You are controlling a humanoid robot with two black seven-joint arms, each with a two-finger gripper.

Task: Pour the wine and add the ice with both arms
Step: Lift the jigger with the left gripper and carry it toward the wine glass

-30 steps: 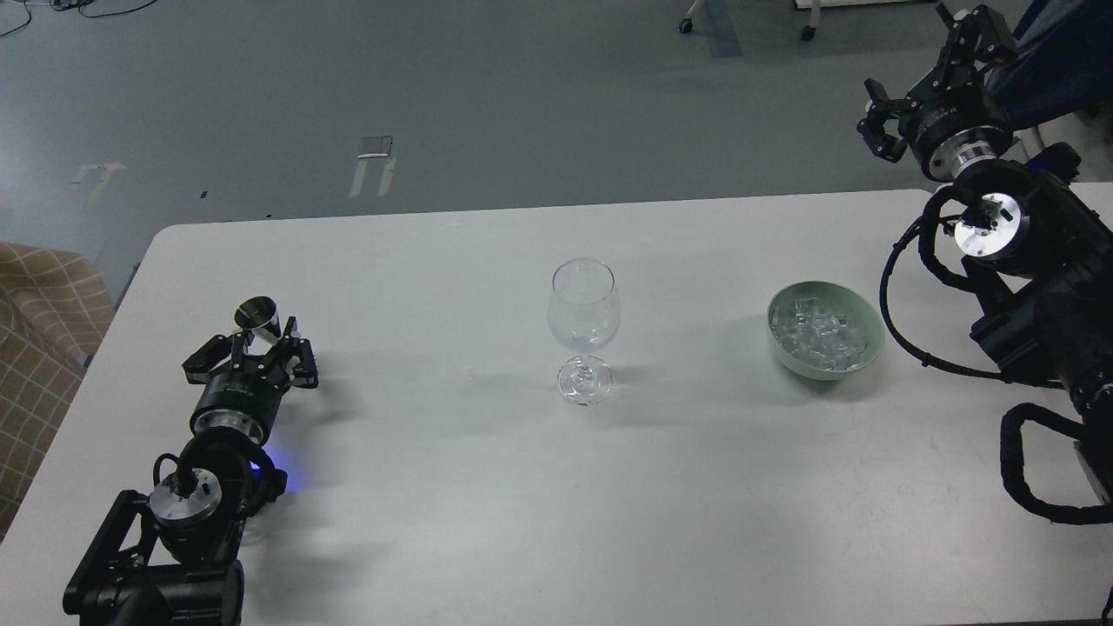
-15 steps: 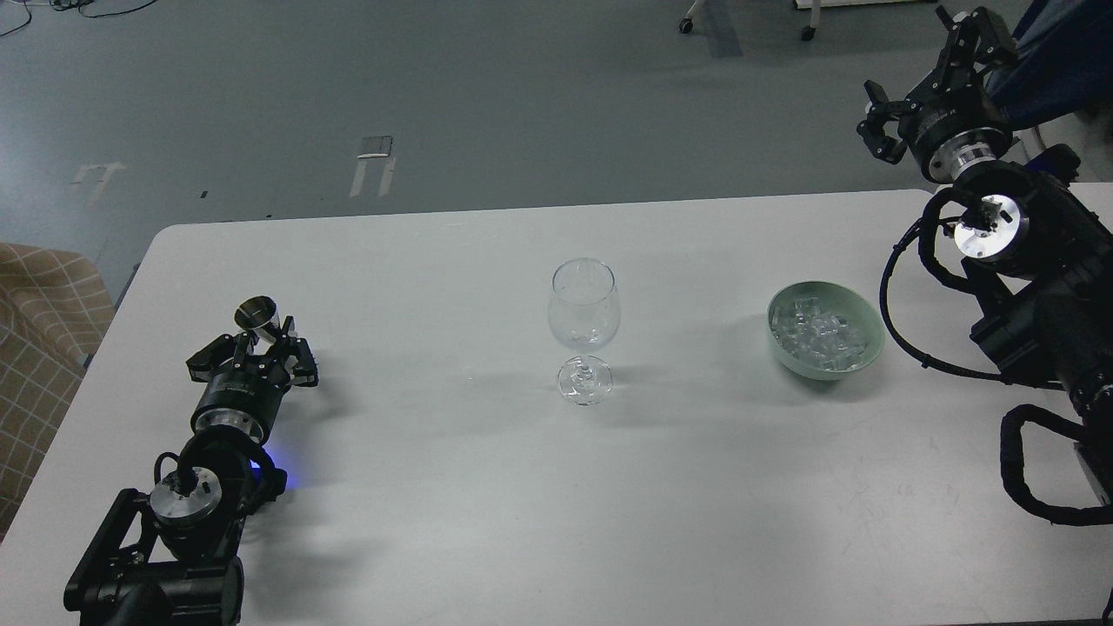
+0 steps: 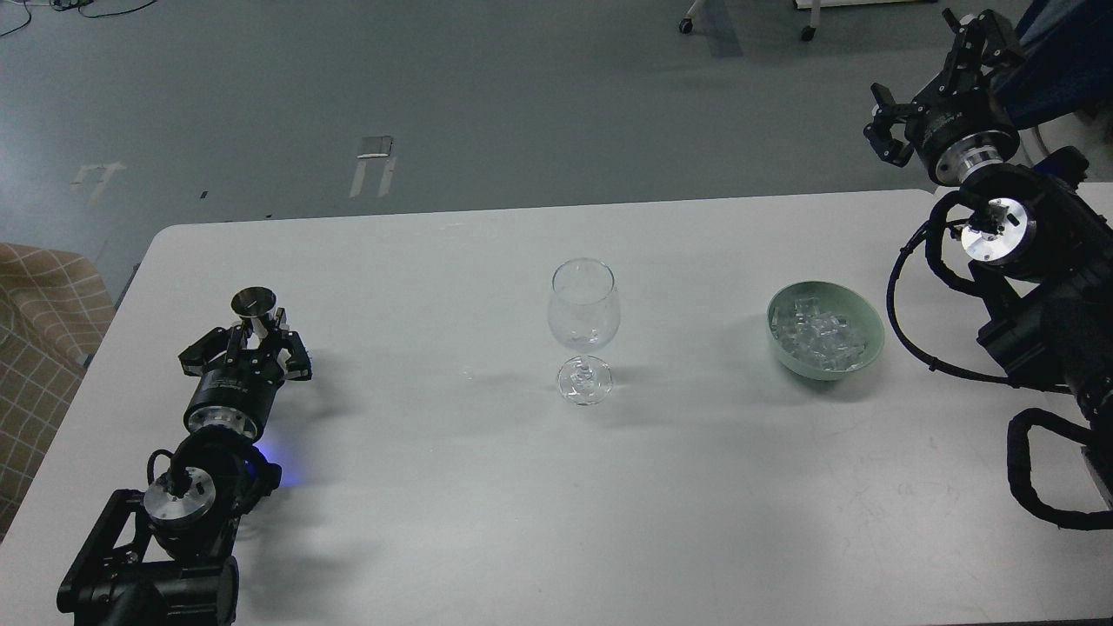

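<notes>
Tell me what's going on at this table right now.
The left gripper is closed around a small metal cup on the table's left side. The wine glass stands empty at the centre. The ice is heaped in a green bowl to its right. The right gripper is open, raised beyond the table's far right corner.

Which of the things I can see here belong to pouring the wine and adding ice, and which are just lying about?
For the job:
- wine glass, empty, mid-table
- green bowl with the ice
- small metal cup in the left pincer
- right pincer, raised past the table's far edge, holding nothing

Just lying about:
- checked fabric left of the table
- tape marks on the floor
</notes>
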